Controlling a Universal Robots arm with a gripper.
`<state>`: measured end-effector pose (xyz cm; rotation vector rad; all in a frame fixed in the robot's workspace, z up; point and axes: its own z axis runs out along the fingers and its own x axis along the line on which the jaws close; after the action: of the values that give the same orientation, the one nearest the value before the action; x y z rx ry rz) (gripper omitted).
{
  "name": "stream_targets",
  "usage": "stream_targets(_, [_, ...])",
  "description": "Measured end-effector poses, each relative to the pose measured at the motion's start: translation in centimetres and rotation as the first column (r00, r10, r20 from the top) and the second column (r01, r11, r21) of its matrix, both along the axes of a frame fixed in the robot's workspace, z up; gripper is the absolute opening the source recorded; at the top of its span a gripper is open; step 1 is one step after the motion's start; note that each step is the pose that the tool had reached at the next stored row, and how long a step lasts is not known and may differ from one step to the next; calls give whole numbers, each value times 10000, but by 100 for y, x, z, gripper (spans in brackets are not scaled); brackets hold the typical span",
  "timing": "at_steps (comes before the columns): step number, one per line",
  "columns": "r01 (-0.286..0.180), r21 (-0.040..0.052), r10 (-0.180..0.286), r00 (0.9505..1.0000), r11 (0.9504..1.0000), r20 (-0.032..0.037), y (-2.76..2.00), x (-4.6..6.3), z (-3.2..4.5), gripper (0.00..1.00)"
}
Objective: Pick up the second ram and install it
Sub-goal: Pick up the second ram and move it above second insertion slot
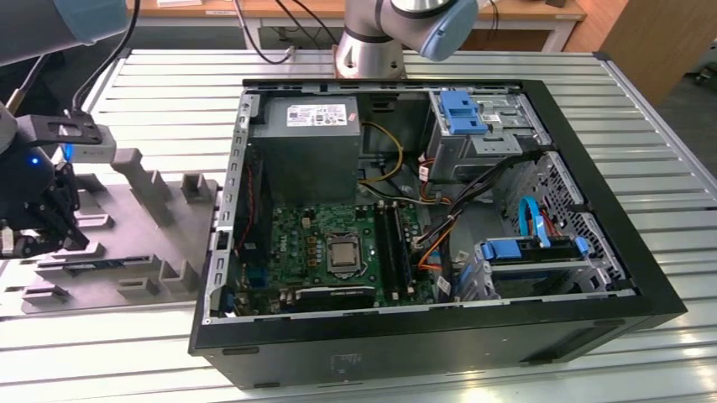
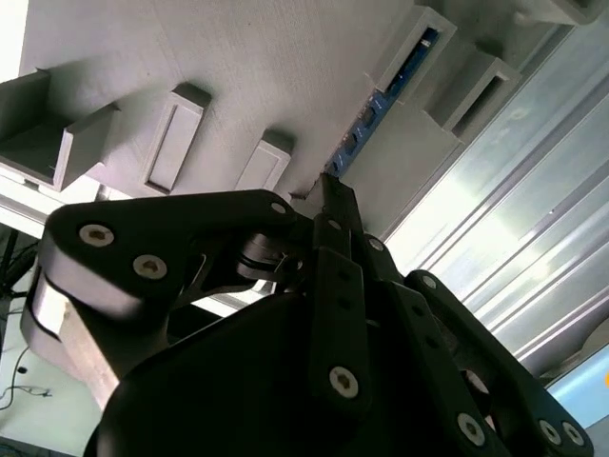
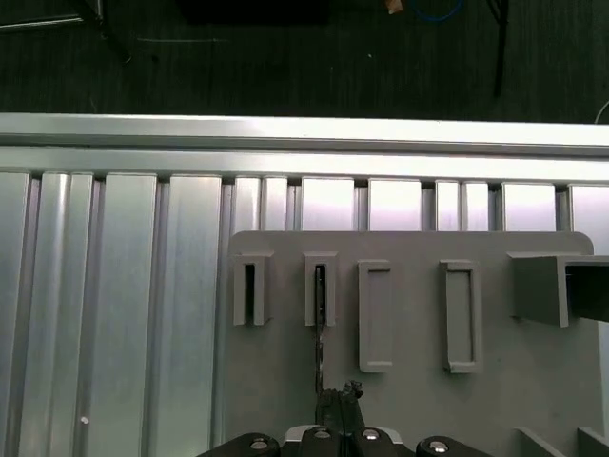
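Note:
The second ram (image 2: 366,124) is a thin blue-green stick standing on edge in a slot of the grey fixture block (image 2: 238,67). In the first wrist view the second ram (image 3: 319,328) shows edge-on as a thin dark line running from a slot post toward my gripper (image 3: 340,400). My gripper (image 2: 331,190) has its black fingers drawn together at the stick's near end. In the exterior view my gripper (image 1: 39,239) hangs low over the fixture block (image 1: 134,252), at that view's left. The black memory slots (image 1: 389,243) lie on the green motherboard inside the open computer case.
The computer case (image 1: 627,277) lies open on the ribbed metal table (image 1: 168,92), with a power supply (image 1: 308,143), blue drive brackets (image 1: 462,113) and loose cables inside. Upright fixture posts (image 1: 140,176) stand beside my gripper. The arm's base (image 1: 370,50) rises behind the case.

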<state>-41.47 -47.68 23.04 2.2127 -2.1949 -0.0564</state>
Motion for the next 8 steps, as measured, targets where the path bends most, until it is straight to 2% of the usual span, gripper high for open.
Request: stream_targets(8, [1,0,-1,10000,10000,-3,-37,-2,-70,11])
